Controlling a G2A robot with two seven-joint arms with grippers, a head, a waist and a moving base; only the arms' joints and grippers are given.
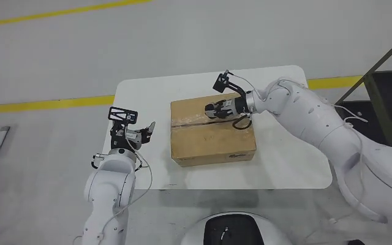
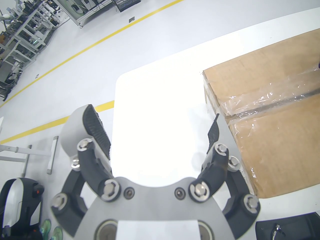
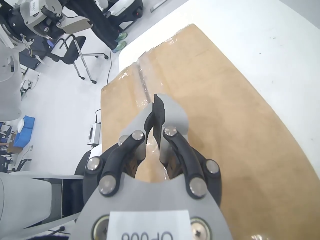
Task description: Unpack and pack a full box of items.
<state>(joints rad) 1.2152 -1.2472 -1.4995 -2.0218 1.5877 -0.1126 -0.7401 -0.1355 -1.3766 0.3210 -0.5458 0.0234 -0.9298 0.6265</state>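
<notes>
A closed cardboard box [image 1: 211, 131] sits in the middle of the white table [image 1: 153, 92], its top flaps sealed along the centre seam with clear tape [image 2: 262, 103]. My right gripper [image 1: 209, 110] rests over the seam on the box top [image 3: 225, 116], fingers shut with nothing seen between them [image 3: 156, 111]. My left gripper [image 1: 142, 131] hovers over the table to the left of the box, fingers spread open [image 2: 152, 123] and empty, the box edge [image 2: 212, 101] close beside one fingertip.
Bare table surface [image 2: 155, 106] lies left of the box and along its far side [image 1: 245, 82]. The table's rounded edges drop to a grey floor with yellow lines [image 1: 55, 104]. A dark frame [image 1: 373, 79] stands at the right.
</notes>
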